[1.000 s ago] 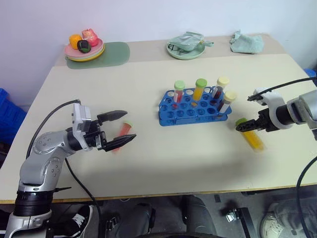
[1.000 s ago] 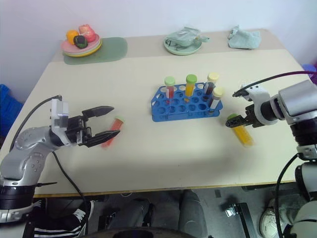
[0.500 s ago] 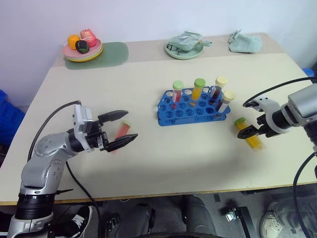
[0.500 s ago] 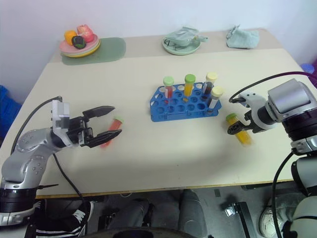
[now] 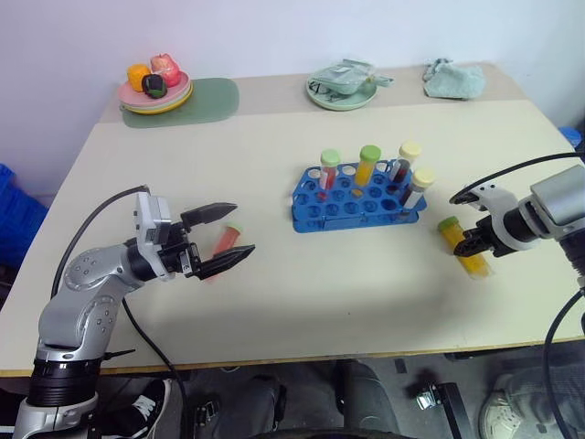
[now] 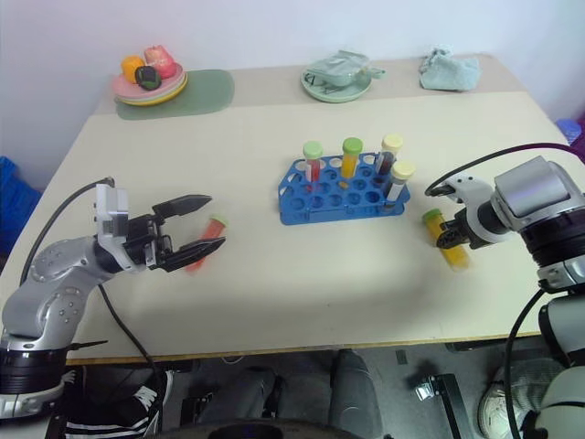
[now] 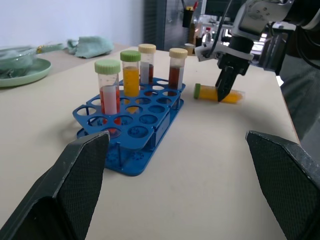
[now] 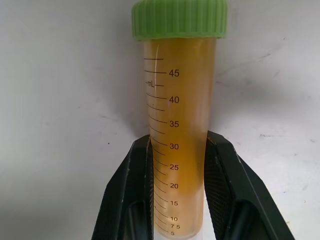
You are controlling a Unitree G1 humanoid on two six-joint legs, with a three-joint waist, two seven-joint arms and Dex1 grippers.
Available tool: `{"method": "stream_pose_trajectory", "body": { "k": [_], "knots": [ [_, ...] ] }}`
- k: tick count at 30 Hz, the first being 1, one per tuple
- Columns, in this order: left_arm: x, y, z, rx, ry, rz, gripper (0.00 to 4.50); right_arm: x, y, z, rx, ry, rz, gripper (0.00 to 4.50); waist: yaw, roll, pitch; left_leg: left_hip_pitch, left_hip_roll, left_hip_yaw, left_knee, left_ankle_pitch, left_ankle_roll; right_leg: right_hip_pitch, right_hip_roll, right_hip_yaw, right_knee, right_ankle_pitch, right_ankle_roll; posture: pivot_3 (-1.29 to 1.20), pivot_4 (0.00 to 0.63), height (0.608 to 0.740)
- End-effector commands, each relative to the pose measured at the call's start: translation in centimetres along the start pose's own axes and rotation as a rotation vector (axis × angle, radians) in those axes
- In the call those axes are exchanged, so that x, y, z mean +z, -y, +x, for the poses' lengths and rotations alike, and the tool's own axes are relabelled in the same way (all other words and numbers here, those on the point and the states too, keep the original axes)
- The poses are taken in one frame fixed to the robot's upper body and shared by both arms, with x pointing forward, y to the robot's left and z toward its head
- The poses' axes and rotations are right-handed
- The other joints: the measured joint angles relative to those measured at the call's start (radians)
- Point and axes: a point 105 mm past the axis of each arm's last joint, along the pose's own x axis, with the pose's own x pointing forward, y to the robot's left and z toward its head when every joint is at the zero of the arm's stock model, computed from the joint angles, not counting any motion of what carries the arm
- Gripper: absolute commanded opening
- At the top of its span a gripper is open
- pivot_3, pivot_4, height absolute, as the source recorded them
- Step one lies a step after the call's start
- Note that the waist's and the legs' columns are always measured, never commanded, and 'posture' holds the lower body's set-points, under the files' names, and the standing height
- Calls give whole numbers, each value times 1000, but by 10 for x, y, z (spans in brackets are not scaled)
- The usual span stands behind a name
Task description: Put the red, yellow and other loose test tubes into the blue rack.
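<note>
The right gripper [image 8: 177,165] pinches a yellow tube [image 8: 177,125] lying flat on the beige table [image 5: 302,283], its two black fingers [image 8: 131,195] pressed against the tube's sides just below the 30 mark of a printed scale that reads 45, 40, 35, 30, 25, 20, 15, 10, 7.5 and 5, with "mL" near the top; the tube's green cap [image 8: 179,19] points away from the wrist. In the head views this tube sits at about four o'clock from the blue rack [image 5: 356,201], just beside it, with the gripper tilted steeply down over it. The rack stands near the middle of the table and holds four upright tubes along its far and right side: a red tube [image 5: 329,172] with a pale green cap, an orange-yellow tube [image 5: 367,165] with a green cap, and two dark tubes [image 5: 402,165] with pale yellow caps. At about nine o'clock from the rack, well apart, the left gripper [image 5: 228,238] hovers level with its jaws spread wide and nothing between them, above a loose red tube [image 5: 224,247] lying on the table. Along the far edge sit a plate of toy fruit [image 5: 155,87] on a green mat [image 5: 206,99], a green dish [image 5: 343,87] and a crumpled cloth [image 5: 454,78].
</note>
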Motion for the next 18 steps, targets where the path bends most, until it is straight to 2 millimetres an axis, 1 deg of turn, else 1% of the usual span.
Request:
{"method": "stream_pose_trajectory", "body": {
  "k": [1, 3, 6, 8, 10, 11, 12, 14, 15, 16, 17, 18],
  "knots": [
    [11, 4, 1, -21, 22, 39, 4500, -2, 4, -7, -9, 8, -2, 824, 0, 0, 0, 0, 0, 0, 0, 0, 0, 0, 0, 0, 0, 0, 0, 0, 150, 740],
    [12, 4, 1, -22, 21, 40, 4500, -3, 2, -11, 2, 8, -17, 824, 0, 0, 0, 0, 0, 0, 0, 0, 0, 0, 0, 0, 0, 0, 0, 0, 150, 740],
    [12, 3, 2, -24, 22, 41, 4500, -9, -6, -16, 51, -2, -101, 824, 3, 1, 0, -1, 0, 0, 0, 0, 0, -1, 0, 0, 0, 0, 0, 0, 150, 740],
    [12, 2, 2, -25, 23, 42, 4500, -16, -25, -25, 165, 3, -200, 824, 2, 1, 0, -1, 0, 0, 0, 0, 0, -1, 0, 0, 0, 0, 0, 0, 150, 740],
    [12, 2, 2, -27, 20, 47, 4500, -26, -47, -39, 286, 18, -382, 824, 3, 1, 0, -2, 0, 0, 0, 0, 0, -2, 0, 0, 0, 0, 0, 0, 150, 740],
    [13, 1, 2, -27, 22, 46, 4500, -25, -59, -45, 350, 59, -445, 824, 2, 1, 0, -3, 0, 0, 0, 0, 0, -3, 0, 0, 0, 0, 0, 0, 150, 740],
    [13, 0, 2, -26, 23, 44, 4500, -25, -66, -49, 388, 91, -481, 824, -1, 1, 1, -3, 0, 0, 0, 0, 0, -4, 0, 0, 0, 0, 0, 0, 150, 740],
    [13, -1, 3, -27, 24, 46, 4500, -2, -92, -66, 513, 360, -574, 824, -6, -1, 1, -3, 1, 2, 0, 0, 0, -3, 0, 1, 0, 1, 2, 0, 150, 740],
    [13, -2, 3, -30, 22, 50, 4500, 5, -101, -73, 547, 467, -604, 824, -7, -1, 1, -1, 1, 4, 0, 0, 0, -2, 1, 2, 0, 2, 2, 0, 150, 740],
    [14, -2, 3, -32, 21, 52, 4500, 11, -107, -78, 552, 570, -632, 824, -5, -1, 1, 1, 2, 5, 0, 0, 0, 0, 2, 2, 0, 3, 2, 0, 150, 740],
    [15, -3, 3, -32, 21, 53, 4500, 22, -112, -85, 521, 721, -680, 824, -1, -1, 1, 2, 2, 5, 0, 0, 0, 0, 2, 3, 0, 3, 2, 0, 150, 740],
    [15, -4, 3, -32, 21, 54, 4500, 28, -115, -90, 494, 828, -701, 824, 0, -1, 1, 3, 2, 5, 0, 0, 0, 0, 2, 3, 0, 3, 2, 0, 150, 740]
  ]
}}
